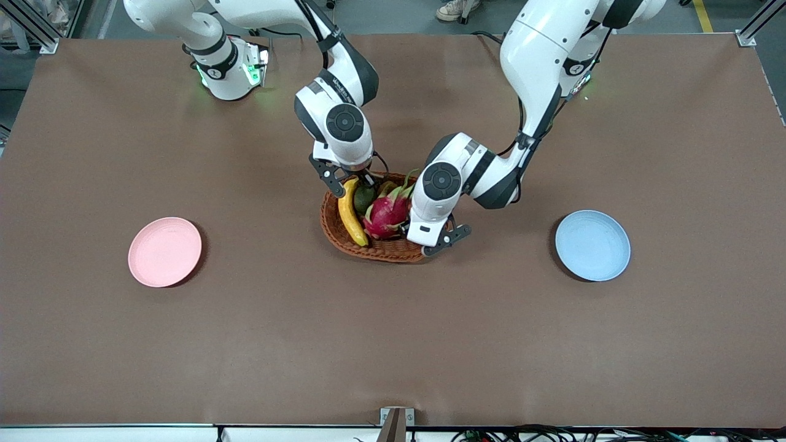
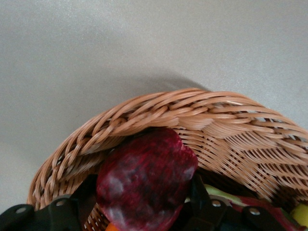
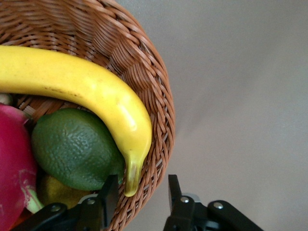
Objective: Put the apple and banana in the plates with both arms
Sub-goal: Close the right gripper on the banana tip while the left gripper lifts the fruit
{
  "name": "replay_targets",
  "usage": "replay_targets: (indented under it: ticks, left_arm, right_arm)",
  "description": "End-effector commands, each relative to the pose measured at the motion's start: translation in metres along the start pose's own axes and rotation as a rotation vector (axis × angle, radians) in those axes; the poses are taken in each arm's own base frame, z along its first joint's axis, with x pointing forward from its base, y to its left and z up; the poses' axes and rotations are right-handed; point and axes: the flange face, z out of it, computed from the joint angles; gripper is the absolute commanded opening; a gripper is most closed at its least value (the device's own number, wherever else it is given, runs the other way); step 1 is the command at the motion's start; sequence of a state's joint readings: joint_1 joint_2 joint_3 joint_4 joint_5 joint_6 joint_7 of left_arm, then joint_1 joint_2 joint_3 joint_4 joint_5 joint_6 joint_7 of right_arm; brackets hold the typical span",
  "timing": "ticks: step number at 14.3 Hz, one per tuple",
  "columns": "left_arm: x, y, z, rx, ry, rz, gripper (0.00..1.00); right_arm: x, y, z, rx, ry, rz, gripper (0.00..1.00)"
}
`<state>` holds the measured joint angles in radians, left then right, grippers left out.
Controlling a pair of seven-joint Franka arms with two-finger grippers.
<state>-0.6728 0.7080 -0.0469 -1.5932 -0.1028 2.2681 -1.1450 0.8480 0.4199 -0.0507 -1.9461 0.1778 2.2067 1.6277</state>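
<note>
The yellow banana point(image 1: 351, 215) point(image 3: 82, 82) lies in the wicker basket point(image 1: 381, 250) along the rim toward the right arm's end. My right gripper point(image 1: 350, 178) point(image 3: 141, 192) is open, its fingers astride the banana's stem tip and the basket rim point(image 3: 159, 120). In the left wrist view the dark red apple point(image 2: 144, 183) sits inside the basket wall point(image 2: 192, 108), and my left gripper point(image 1: 424, 240) point(image 2: 139, 195) is open around it, a finger to each side. The left hand hides the apple in the front view. The pink plate point(image 1: 164, 252) and the blue plate point(image 1: 592, 245) are bare.
A pink dragon fruit point(image 1: 387, 215) point(image 3: 12, 168) and a green fruit point(image 1: 364, 197) point(image 3: 72, 149) share the basket. A bit of orange fruit point(image 2: 113, 227) shows under the apple. Each plate lies well out from the basket, pink toward the right arm's end, blue toward the left arm's.
</note>
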Motion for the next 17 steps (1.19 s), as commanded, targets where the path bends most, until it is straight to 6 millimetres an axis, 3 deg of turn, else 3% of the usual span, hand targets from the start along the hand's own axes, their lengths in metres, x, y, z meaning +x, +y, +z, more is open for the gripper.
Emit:
replay_targets:
  ticks: [1, 2, 5, 9, 12, 14, 15, 17]
  left_arm:
    - [-0.004, 0.0, 0.002, -0.01, -0.003, -0.021, 0.43]
    - [-0.004, 0.0, -0.003, -0.003, -0.006, -0.021, 0.43]
    - [0.001, -0.007, -0.06, 0.012, -0.015, -0.016, 0.43]
    - [0.044, -0.038, -0.127, 0.003, -0.017, -0.006, 0.43]
    - [0.095, -0.083, -0.168, 0.016, -0.025, 0.037, 0.43]
    - [0.123, -0.127, -0.183, 0.032, -0.032, 0.068, 0.43]
    - [0.134, -0.153, -0.187, 0.039, -0.032, 0.085, 0.43]
    - [0.152, -0.198, -0.179, 0.09, -0.02, 0.148, 0.43]
  right_arm:
    - [0.005, -0.001, -0.002, 0.002, -0.009, 0.007, 0.47]
    - [0.004, -0.001, -0.002, 0.001, -0.009, 0.006, 0.43]
    - [0.003, 0.0, 0.0, -0.002, -0.008, 0.005, 0.42]
    - [0.004, 0.0, 0.003, -0.006, -0.006, 0.003, 0.32]
    - [0.002, 0.0, 0.006, -0.009, -0.003, 0.0, 0.32]
    - [0.003, -0.001, 0.004, -0.009, -0.002, 0.0, 0.07]
    - [0.004, -0.001, 0.004, -0.009, -0.001, -0.001, 0.0]
    - [0.012, -0.002, -0.002, -0.011, -0.007, -0.011, 0.0]
